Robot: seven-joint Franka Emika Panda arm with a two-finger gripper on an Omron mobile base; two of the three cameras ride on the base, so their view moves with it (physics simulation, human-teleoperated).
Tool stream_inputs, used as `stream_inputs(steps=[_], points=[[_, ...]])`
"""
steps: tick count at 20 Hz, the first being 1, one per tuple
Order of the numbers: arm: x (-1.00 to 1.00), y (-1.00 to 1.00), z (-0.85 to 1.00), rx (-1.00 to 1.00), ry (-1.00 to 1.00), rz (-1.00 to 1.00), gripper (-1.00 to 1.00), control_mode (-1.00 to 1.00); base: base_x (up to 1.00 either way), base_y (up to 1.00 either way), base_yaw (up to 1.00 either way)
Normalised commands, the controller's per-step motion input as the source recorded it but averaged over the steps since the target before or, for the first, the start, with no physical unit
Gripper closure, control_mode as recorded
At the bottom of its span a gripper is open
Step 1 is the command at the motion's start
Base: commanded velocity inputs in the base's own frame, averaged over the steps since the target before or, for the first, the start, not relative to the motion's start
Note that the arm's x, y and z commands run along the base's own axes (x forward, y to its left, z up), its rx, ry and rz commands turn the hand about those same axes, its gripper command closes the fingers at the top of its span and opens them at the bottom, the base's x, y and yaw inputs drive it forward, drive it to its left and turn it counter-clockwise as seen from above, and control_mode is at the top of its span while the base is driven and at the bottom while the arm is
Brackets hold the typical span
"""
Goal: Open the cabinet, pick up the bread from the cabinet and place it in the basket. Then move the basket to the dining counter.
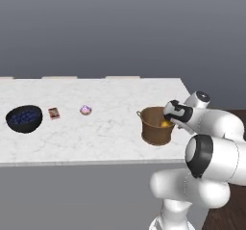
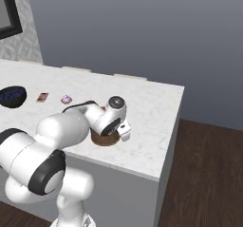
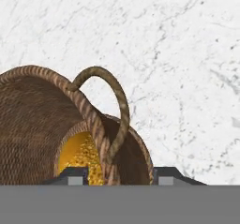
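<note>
White marble dining counter [image 1: 96,128], brown woven basket [image 1: 154,128] (yellow bread [image 3: 86,155] inside)

In the left base view the arm's wrist covers the right side of the basket [image 1: 154,126], and just a sliver of the yellow bread [image 1: 165,123] shows at the rim. In the right base view the forearm and hand hide nearly all of the basket [image 2: 105,138]; a brown crescent shows beneath them. The hand view cuts the basket [image 3: 33,134] off at the left edge, and most of the bread [image 3: 83,157] sits behind the wall and loop handle [image 3: 112,101]. The fingers [image 3: 72,175] show as mere tips, with the rim between them; contact is unclear. The small card [image 1: 54,113] and the pink-topped item [image 1: 85,110] on the tabletop [image 1: 105,142] are too small to identify. The dark bowl [image 2: 11,96] shows blurred bluish contents.
</note>
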Motion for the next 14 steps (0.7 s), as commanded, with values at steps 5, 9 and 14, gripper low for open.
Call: stream_inputs(steps=[5,9,14], points=[[-0.01,0.0,0.42,-0.06,0.03,0.0,-1.0,-1.0,0.0,0.0,0.0],[-0.26,0.0,0.69,-0.06,0.0,0.05,-1.0,-1.0,0.0,0.0,0.0],[-0.68,0.17,0.74,-0.17,0.02,0.18,-1.0,-1.0,0.0,0.0,0.0]])
